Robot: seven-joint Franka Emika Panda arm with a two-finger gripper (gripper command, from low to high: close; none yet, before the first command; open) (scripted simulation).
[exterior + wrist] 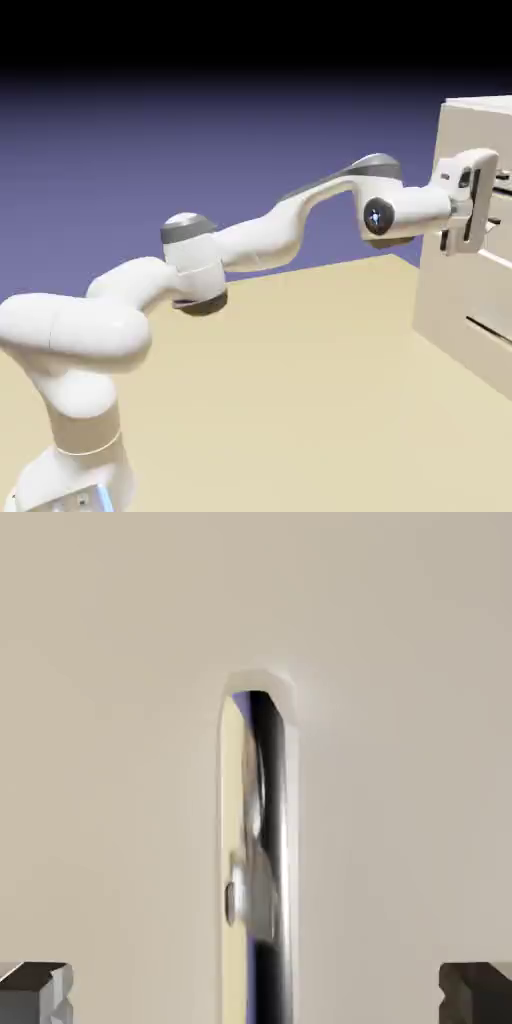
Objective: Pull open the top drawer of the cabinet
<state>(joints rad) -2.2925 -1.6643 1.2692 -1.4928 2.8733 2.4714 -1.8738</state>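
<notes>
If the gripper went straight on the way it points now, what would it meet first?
Most likely the top drawer's handle, centred between the open fingers; the gripper faces the cabinet. Remaining gap is unclear.

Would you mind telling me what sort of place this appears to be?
Likely a rendered simulation: a glossy white robot arm, a featureless tan table, a plain cream boxy cabinet, and a flat blue-violet backdrop.

Exterior view: side-on, distant. Hand view: close, facing top drawer; both share handle.
</notes>
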